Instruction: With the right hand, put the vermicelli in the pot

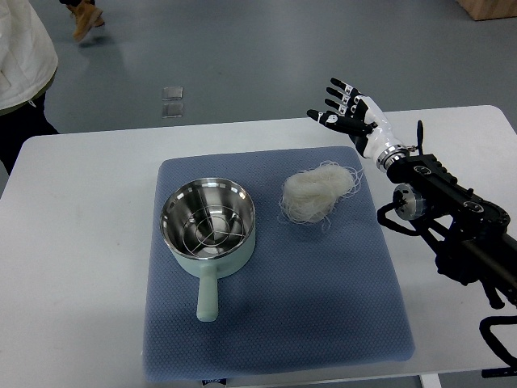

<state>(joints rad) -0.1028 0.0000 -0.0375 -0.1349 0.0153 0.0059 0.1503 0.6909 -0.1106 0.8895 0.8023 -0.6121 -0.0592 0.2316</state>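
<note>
Reach step, no grasp yet. Right hand hovers near the desk's far edge, fingers spread, apparently empty. White tangled vermicelli nest sits on the blue mat's far-right area, beside the mint-green steel-lined pot. Next: descend onto the vermicelli, close the fingers.

This looks like a robot lab or test room rather than a home kitchen. A plain white table stands on a bare grey floor, with no stove or sink around it. A blue mat marks out the work area, and a black robot arm reaches in from the right. A person stands at the far left corner, and a cardboard box sits at the upper right.
</note>
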